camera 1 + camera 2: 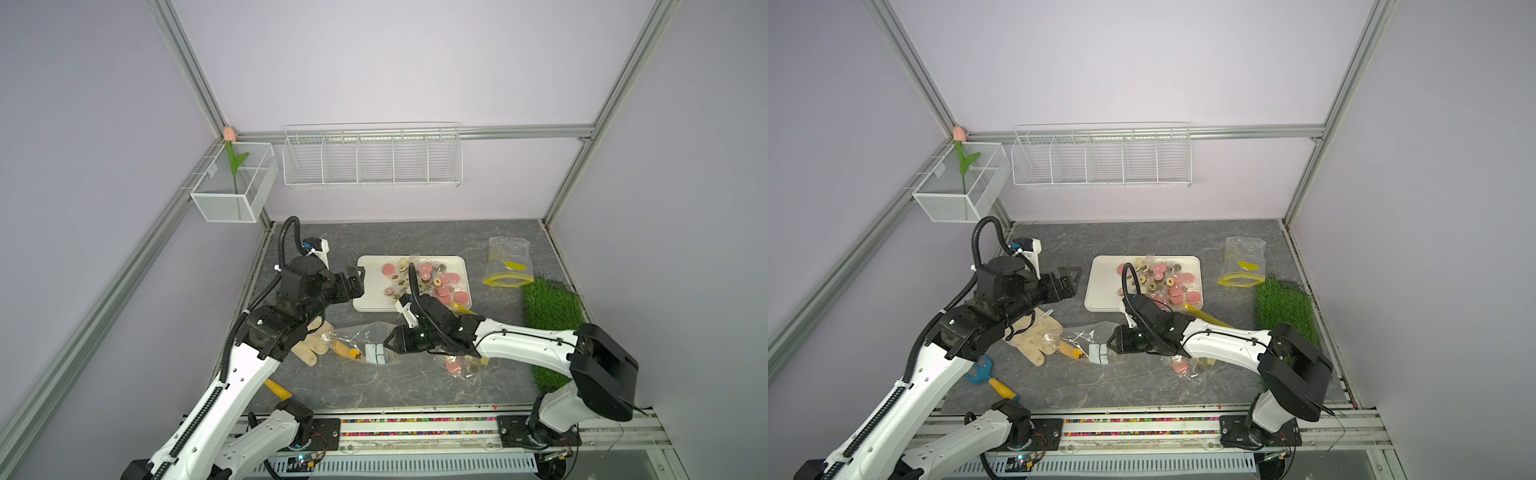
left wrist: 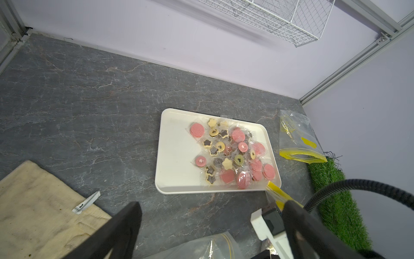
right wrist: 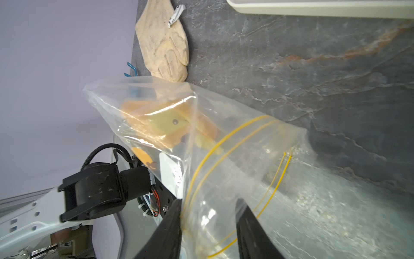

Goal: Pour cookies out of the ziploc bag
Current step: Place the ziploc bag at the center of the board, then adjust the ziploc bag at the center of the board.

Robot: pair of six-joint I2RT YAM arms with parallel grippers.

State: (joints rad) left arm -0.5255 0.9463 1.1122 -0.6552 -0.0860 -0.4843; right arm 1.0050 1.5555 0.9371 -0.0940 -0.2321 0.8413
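Most cookies [image 1: 428,279] [image 1: 1163,280]: lie heaped on the right half of the white tray [image 1: 374,266], many in clear wrappers, with pink discs [image 2: 197,130] and beige flowers [image 2: 227,163] among them. Few more cookies [image 1: 457,366]: sit in crumpled clear plastic on the bench [image 1: 415,386] under the right arm, apart from the tray; cannot tell whether bagged or only wrapped.

Zip bag [image 2: 276,192]: touches the tray's near right corner with its yellow strip and runs back under the right arm.

Right end effector [image 1: 387,343]: points toward the left arm, low over the bench, fingers [image 3: 170,231] apart with clear film of the tag bag [image 3: 179,134] in the gap; clamps nothing. Tag bag: lies between the glove [image 1: 1034,338] and the right end effector, holds white tags [image 1: 376,353] and an orange piece [image 1: 343,348].

Left end effector [image 1: 360,283]: hangs just beside the tray's left edge, fingers spread wide, empty.

Far bag [image 1: 509,262]: lies flat near the bench's back right, yellow mouth at the edge of the grass mat [image 1: 552,307]. Glove: rests beside the tag bag, partly under the left arm. Tool [image 1: 1000,387]: lies at the bench's front left, blue head, yellow handle.
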